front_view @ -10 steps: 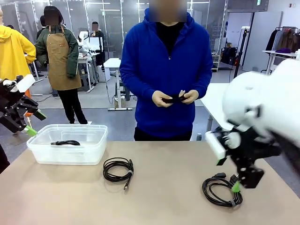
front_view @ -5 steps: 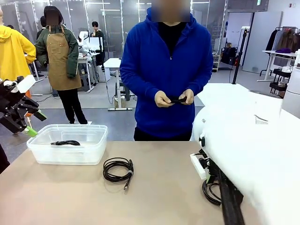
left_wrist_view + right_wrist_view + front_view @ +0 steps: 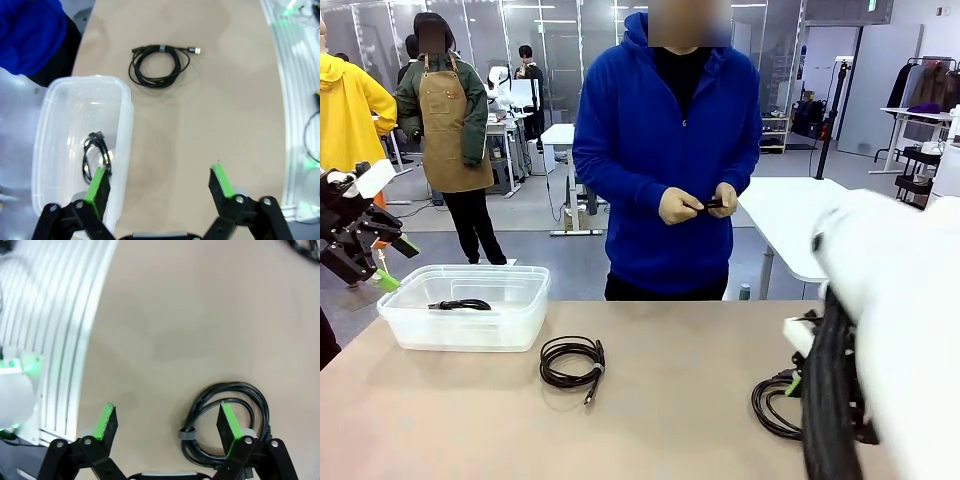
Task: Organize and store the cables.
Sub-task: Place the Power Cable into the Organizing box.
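Three cables show, all coiled black cords. One coil (image 3: 460, 304) lies inside the clear bin (image 3: 400, 325); in the left wrist view that coil (image 3: 95, 160) is just under my left fingertip. A second coil (image 3: 570, 362) (image 3: 159, 62) rests mid-table. The third coil (image 3: 772, 405) lies at the right, half hidden by my right arm (image 3: 890, 330). My right gripper (image 3: 165, 415) hangs open low over this coil (image 3: 220, 387), one pad above the loop. My left gripper (image 3: 370, 250) (image 3: 157, 175) is open and empty, raised beside the bin (image 3: 125, 125).
A person in a blue hoodie stands at the far side, both hands on a small black item (image 3: 705, 207) at chest height. Part of another cable (image 3: 305, 250) shows at the right wrist view's top corner. My bulky right arm blocks the table's right end in the front view.
My right arm has swung across the right side of the front view and now hides its gripper and part of the right coil. The left arm has stayed still.
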### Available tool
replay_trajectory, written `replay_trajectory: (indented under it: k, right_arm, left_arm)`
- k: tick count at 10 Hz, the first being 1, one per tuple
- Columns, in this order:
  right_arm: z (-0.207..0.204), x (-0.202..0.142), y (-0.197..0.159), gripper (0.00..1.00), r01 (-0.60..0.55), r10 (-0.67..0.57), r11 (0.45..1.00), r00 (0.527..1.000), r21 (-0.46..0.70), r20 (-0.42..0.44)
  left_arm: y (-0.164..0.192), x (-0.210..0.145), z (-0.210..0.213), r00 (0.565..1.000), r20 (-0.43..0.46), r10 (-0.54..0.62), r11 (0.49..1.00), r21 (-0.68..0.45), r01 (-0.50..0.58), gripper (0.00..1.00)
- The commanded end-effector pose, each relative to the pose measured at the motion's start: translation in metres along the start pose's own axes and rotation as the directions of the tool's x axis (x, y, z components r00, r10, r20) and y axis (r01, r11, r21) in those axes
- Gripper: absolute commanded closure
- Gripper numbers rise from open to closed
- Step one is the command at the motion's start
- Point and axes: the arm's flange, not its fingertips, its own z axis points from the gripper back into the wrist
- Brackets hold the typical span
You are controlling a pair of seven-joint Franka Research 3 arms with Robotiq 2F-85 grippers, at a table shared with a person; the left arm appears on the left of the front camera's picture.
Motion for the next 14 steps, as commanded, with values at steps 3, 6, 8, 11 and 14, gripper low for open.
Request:
replay_trajectory:
  k: [3,6,8,11,14]
  right_arm:
    - [0.013,-0.059,0.089,0.0,-0.111,0.078,0.986,0.967,0.127,0.242]
    - [0.021,-0.032,0.029,0.0,-0.056,0.048,0.997,0.989,0.055,0.139]
    - [0.021,-0.032,0.029,0.0,-0.056,0.048,0.997,0.989,0.055,0.139]
    - [0.024,-0.033,0.03,0.0,-0.072,0.062,0.995,0.988,0.064,0.143]
    - [0.026,-0.037,-0.002,0.0,-0.039,0.039,0.994,0.999,0.105,-0.001]
  left_arm:
    - [0.0,0.0,0.001,1.0,-0.001,0.0,1.0,0.002,0.0,0.0]
    - [0.0,0.0,0.001,1.0,-0.001,0.0,1.0,0.002,0.0,0.0]
    - [0.0,0.0,0.001,1.0,-0.001,0.0,1.0,0.002,0.0,0.0]
    - [0.0,0.0,0.001,1.0,-0.001,0.0,1.0,0.002,0.0,0.0]
    - [0.0,0.0,0.001,1.0,-0.001,0.0,1.0,0.002,0.0,0.0]
